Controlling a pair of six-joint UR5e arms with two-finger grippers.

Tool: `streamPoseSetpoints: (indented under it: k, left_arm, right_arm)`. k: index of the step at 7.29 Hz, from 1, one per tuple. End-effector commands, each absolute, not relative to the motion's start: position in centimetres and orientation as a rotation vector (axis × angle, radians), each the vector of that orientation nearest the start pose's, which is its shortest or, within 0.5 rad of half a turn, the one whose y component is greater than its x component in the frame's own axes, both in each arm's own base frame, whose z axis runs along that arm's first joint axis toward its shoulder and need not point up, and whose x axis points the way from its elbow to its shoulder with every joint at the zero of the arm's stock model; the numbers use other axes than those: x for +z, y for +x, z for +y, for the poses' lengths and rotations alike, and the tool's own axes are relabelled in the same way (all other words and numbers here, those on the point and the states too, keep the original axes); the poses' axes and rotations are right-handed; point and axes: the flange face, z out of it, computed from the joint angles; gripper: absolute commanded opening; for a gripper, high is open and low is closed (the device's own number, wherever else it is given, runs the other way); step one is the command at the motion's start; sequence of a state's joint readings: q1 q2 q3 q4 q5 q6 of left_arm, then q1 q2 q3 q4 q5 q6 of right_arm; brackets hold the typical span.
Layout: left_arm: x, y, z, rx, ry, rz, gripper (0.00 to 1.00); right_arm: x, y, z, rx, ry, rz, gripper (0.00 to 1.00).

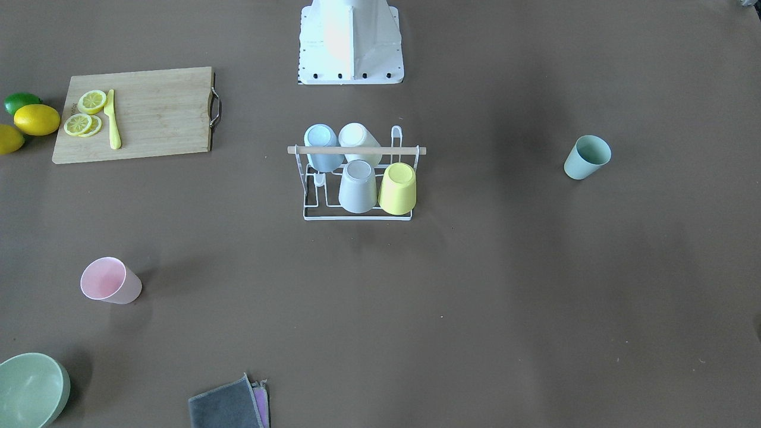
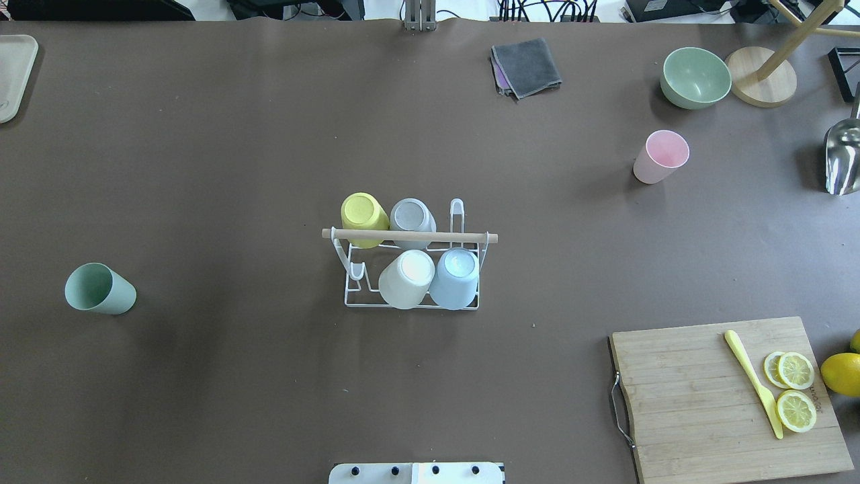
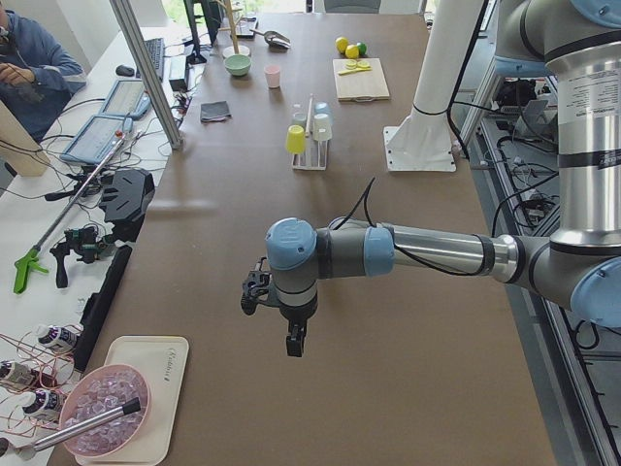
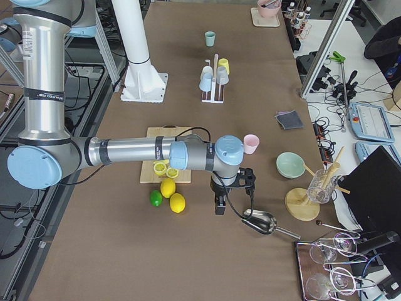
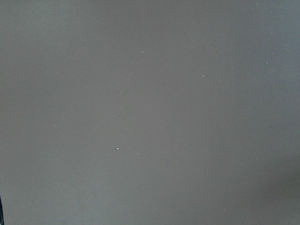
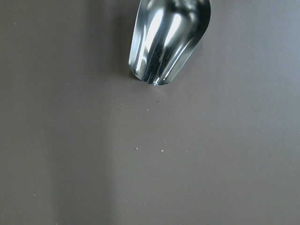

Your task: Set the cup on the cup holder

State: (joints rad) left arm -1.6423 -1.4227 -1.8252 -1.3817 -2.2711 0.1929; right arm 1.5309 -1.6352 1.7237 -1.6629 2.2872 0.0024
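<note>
The white wire cup holder with a wooden dowel bar stands mid-table, also in the front view. It holds a yellow, a grey, a white and a blue cup upside down. A green cup stands alone on the robot's left. A pink cup stands alone on the right. My left gripper hangs over bare table, far from the holder. My right gripper hangs near the lemons and the scoop. Both show only in side views; I cannot tell whether they are open or shut.
A wooden cutting board with lemon slices and a yellow knife lies front right, lemons beside it. A green bowl, a grey cloth, a metal scoop and a wooden stand are at the far right.
</note>
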Motion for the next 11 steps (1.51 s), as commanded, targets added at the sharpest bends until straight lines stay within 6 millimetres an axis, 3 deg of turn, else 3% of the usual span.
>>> streamPoseSetpoints:
  k: [1, 3, 4, 6, 8, 9, 11]
  left_arm:
    - [63.5, -10.1, -39.2, 0.091, 0.005, 0.717, 0.98]
    - [60.3, -9.9, -42.2, 0.108, 0.054, 0.703, 0.98]
    - [59.2, -7.8, -44.3, 0.121, 0.044, 0.703, 0.97]
    - [56.5, -1.2, -48.8, 0.198, -0.034, 0.702, 0.97]
    - [53.5, 3.3, -55.3, 0.236, -0.149, 0.692, 0.97]
    - [53.5, 6.4, -57.6, 0.262, -0.225, 0.683, 0.97]
    - [53.3, 12.7, -59.4, 0.325, -0.331, 0.662, 0.97]
  right_arm:
    - [62.6, 4.9, -46.6, -0.035, -0.015, -0.716, 1.00]
    - [62.6, 4.9, -46.6, -0.036, -0.016, -0.716, 1.00]
    - [62.7, 5.5, -46.2, -0.028, -0.012, -0.721, 1.00]
    - [62.4, 5.6, -46.5, -0.033, -0.004, -0.716, 1.00]
    - [61.7, 5.7, -46.8, -0.041, 0.031, -0.697, 1.00]
    - [60.1, 5.6, -48.3, -0.046, 0.065, -0.700, 1.00]
    - [55.9, 4.7, -52.1, -0.089, 0.141, -0.705, 1.00]
